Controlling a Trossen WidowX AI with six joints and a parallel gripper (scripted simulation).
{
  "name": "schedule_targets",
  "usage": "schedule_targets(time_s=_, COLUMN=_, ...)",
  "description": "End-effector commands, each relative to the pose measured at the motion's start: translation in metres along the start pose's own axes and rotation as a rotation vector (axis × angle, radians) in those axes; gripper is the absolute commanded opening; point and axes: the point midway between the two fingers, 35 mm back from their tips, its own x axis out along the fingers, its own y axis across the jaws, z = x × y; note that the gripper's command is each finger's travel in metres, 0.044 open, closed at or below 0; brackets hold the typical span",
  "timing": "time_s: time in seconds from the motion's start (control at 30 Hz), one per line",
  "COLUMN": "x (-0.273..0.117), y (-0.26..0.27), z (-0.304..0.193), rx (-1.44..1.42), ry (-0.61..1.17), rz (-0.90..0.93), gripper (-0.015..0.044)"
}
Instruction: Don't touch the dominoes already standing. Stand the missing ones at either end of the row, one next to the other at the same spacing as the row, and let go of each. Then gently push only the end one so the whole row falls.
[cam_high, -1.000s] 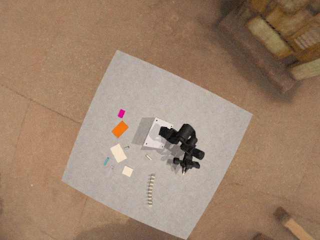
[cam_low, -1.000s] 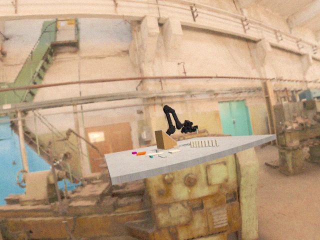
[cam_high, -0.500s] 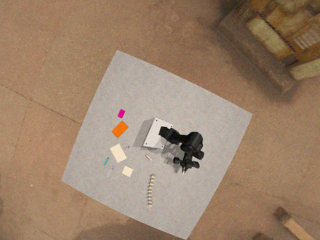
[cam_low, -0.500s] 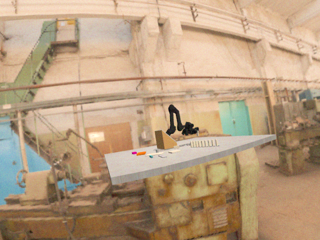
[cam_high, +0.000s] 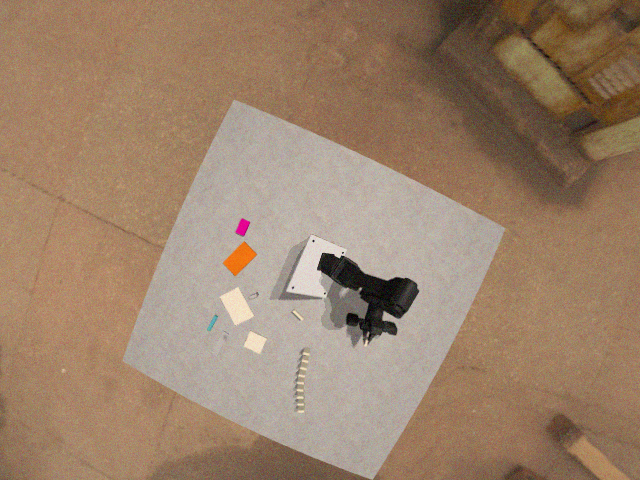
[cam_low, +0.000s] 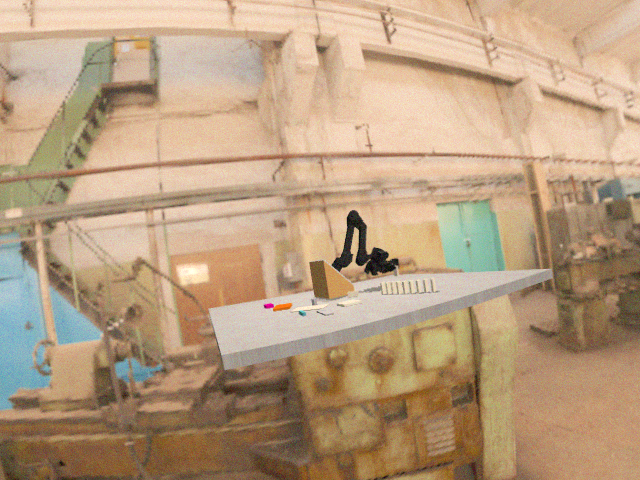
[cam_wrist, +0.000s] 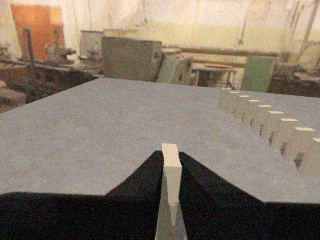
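Observation:
My gripper (cam_high: 366, 338) (cam_low: 396, 266) (cam_wrist: 168, 158) is shut on a cream domino (cam_wrist: 172, 175), held upright between the fingertips above the table. In the top view it is to the right of the row's upper end. A slightly curved row of several standing cream dominoes (cam_high: 300, 382) (cam_low: 408, 286) (cam_wrist: 274, 125) runs down the lower middle of the table; it is at the right in the wrist view. Another cream domino (cam_high: 297, 315) lies flat between the row and the white-topped block. How far the held domino's lower end is above the table is hard to tell.
A wedge-like block with a white face (cam_high: 310, 268) (cam_low: 326, 281) carries the arm's base. Left of it lie a magenta block (cam_high: 242, 227), an orange block (cam_high: 239, 258), two cream flat pieces (cam_high: 236, 305) (cam_high: 255, 342), a teal piece (cam_high: 212, 322) and a small clip (cam_high: 253, 295).

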Motion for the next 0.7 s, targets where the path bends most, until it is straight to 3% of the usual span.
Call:
schedule_targets(time_s=0.0, x=0.001, y=-0.001, z=-0.005, rx=0.007, ry=-0.001, rz=-0.004, gripper=0.0024)
schedule_targets(time_s=0.67, x=0.002, y=-0.01, z=-0.035, rx=0.017, ry=0.008, rz=-0.011, gripper=0.0024)
